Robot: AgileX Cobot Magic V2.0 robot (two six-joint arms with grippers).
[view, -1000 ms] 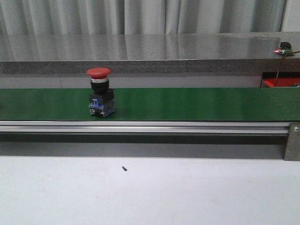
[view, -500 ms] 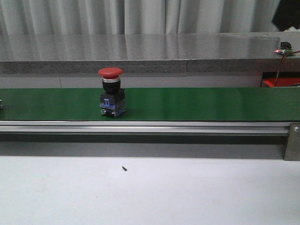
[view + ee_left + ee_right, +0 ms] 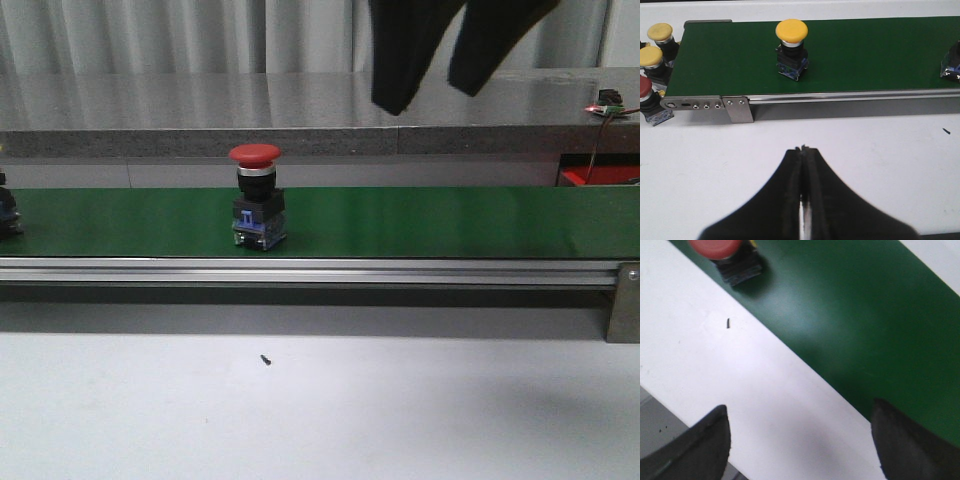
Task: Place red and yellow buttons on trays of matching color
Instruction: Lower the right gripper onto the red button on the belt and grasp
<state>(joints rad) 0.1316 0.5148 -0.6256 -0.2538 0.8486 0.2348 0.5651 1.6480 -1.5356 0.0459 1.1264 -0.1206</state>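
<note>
Riding upright on the green belt (image 3: 450,220), the red button (image 3: 257,196) sits left of the belt's middle in the front view, untouched by either of my tools. A yellow button (image 3: 791,49) also stands on the belt, near its end, as my left wrist view shows, and at the edge of that view the corner of another button body shows, too cut off to name its colour. Off the belt's end, three more buttons wait on the white bench (image 3: 320,410): two yellow ones (image 3: 659,32) and a red one (image 3: 644,87) just beside the belt's end bracket. I see no button resting on a tray, and no tray clearly shows in any view, only a red shape (image 3: 598,177) at the far right behind the belt, which I cannot identify. So I judge the sorting barely begun, with every button I can see left to place.

My right tool (image 3: 455,55) hangs above the belt, right of the red button and well clear of it, its fingers spread wide and holding nothing; its wrist view looks down on belt and bench with the red button near one corner. My left tool (image 3: 805,150) is pressed closed on nothing, hovering over the bare bench in front of the belt. A tiny dark speck (image 3: 265,359) lies on the bench in front of the conveyor.
</note>
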